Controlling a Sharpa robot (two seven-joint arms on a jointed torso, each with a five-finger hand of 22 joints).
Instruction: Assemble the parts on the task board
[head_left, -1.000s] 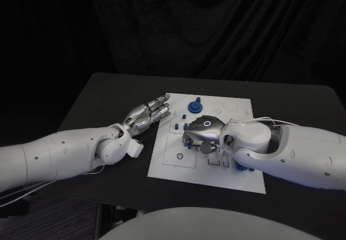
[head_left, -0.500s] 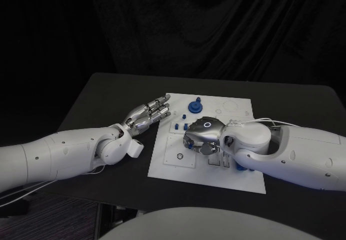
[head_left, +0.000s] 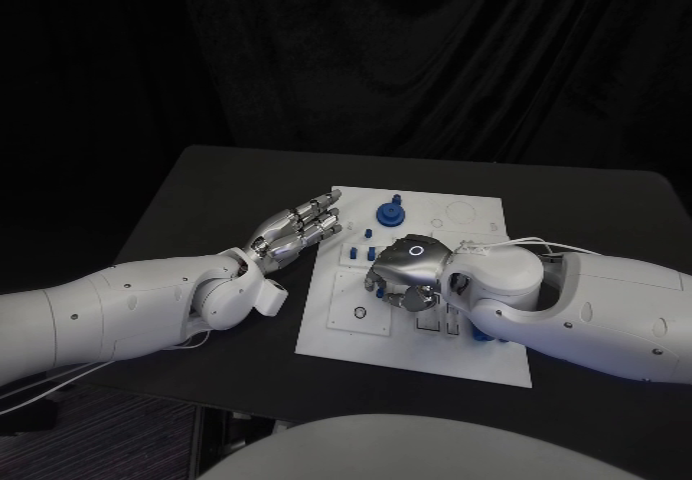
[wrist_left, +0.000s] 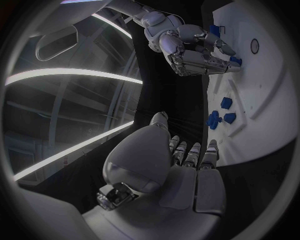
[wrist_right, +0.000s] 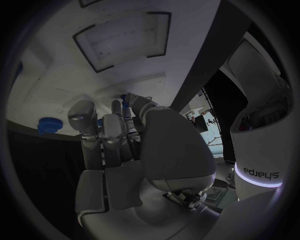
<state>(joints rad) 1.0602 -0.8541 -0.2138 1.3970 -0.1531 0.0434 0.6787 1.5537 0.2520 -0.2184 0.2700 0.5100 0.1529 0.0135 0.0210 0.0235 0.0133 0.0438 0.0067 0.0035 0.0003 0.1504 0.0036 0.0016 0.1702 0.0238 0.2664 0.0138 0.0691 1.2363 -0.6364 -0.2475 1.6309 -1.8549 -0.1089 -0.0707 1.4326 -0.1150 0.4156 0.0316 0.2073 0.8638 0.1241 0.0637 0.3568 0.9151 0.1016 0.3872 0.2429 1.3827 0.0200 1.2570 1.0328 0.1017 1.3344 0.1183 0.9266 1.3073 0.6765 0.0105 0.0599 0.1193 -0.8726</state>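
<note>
Right robot hand (head_left: 407, 270): above the middle of the board (head_left: 346, 335), fingers curled down on small blue parts (wrist_left: 215, 31); whether it grasps one, I cannot tell.
Left robot hand (head_left: 296, 228): released, fingers straight, at the board's left edge.
Blue knob (head_left: 389, 212): stands beyond the right robot hand.
Surface (head_left: 216, 190): black.

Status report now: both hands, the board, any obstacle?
Left hand open, fingers straight, at the task board's left edge. Right hand curled down over the board's middle; whether it holds a part, cannot tell. No obstacle seen.
</note>
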